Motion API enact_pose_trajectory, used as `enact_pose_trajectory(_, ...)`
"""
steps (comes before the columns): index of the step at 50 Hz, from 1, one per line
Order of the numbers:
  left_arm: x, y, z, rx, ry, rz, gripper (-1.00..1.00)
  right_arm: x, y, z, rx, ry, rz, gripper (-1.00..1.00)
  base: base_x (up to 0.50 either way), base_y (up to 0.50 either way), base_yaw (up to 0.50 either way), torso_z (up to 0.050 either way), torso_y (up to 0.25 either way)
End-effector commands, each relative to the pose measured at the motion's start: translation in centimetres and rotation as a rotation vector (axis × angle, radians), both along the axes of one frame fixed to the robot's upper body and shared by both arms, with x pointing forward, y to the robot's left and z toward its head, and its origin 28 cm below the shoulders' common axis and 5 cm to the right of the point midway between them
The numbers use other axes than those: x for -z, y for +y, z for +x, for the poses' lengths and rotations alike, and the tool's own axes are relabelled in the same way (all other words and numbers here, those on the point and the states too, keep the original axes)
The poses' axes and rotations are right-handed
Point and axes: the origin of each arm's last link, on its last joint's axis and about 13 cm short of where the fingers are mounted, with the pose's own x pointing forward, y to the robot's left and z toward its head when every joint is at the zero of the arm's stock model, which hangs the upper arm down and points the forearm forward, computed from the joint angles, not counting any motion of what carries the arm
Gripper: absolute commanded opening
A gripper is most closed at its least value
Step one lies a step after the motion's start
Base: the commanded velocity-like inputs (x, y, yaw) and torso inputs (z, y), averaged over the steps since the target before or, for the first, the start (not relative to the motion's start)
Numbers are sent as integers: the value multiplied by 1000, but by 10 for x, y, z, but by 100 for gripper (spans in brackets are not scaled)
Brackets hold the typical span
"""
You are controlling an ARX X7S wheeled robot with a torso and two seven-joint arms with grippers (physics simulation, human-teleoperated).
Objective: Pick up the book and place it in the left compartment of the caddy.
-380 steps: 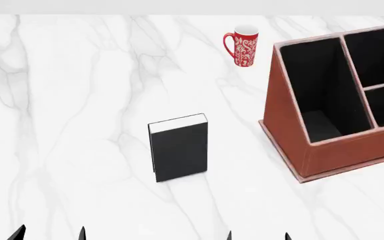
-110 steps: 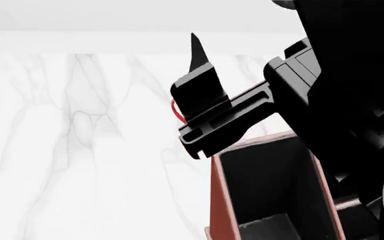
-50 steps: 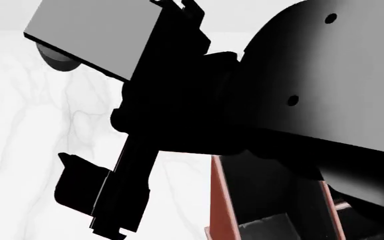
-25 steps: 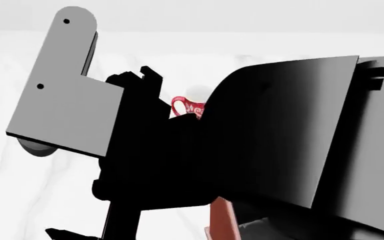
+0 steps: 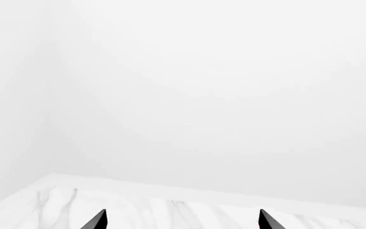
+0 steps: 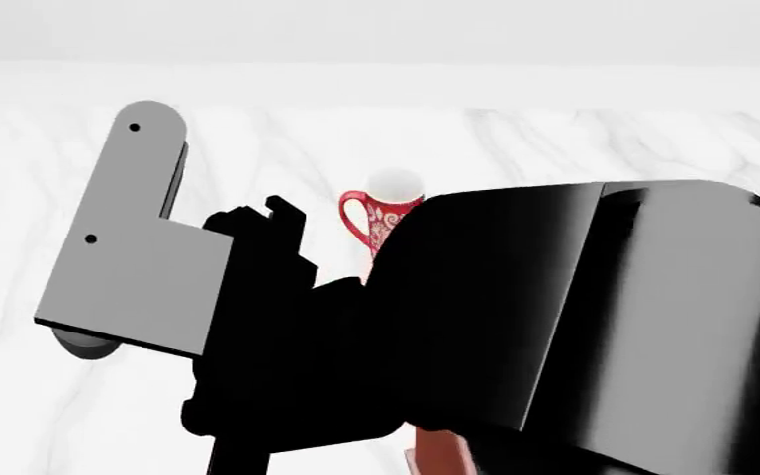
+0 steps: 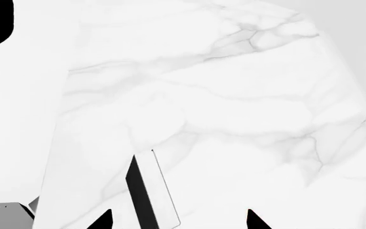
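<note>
Right arm is blocking most of the head view.
Right gripper [image 7: 177, 220] is hovering open, empty, beside the book [image 7: 150, 193] at bottom center; left gripper [image 5: 181, 222] is gaping, empty; caddy [image 6: 439, 457] is peeking at bottom.

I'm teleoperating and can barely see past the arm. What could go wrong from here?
The book is still beyond the open right gripper's fingertips, so closing now would grip only air. In the head view the right arm hides nearly all of the caddy, so placing the book there could miss.
</note>
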Motion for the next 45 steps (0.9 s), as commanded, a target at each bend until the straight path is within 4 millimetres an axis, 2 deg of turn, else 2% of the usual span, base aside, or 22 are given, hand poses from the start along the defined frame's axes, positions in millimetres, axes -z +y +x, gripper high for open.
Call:
enact_pose_trajectory(1,0,0,0,1,-2,1,100,15,3,5,3,18,-13,100,0,0,0,0,0)
enact_pose_trajectory(24,-1,0,-1,4,-6,2,100,42,8,8,17,54,-34,100,0,0,0,0,0)
enact_pose_trajectory(45,-1,0,-1,4,-8,5,100,59,12,8,0,79,-57,100,0,0,0,0,0)
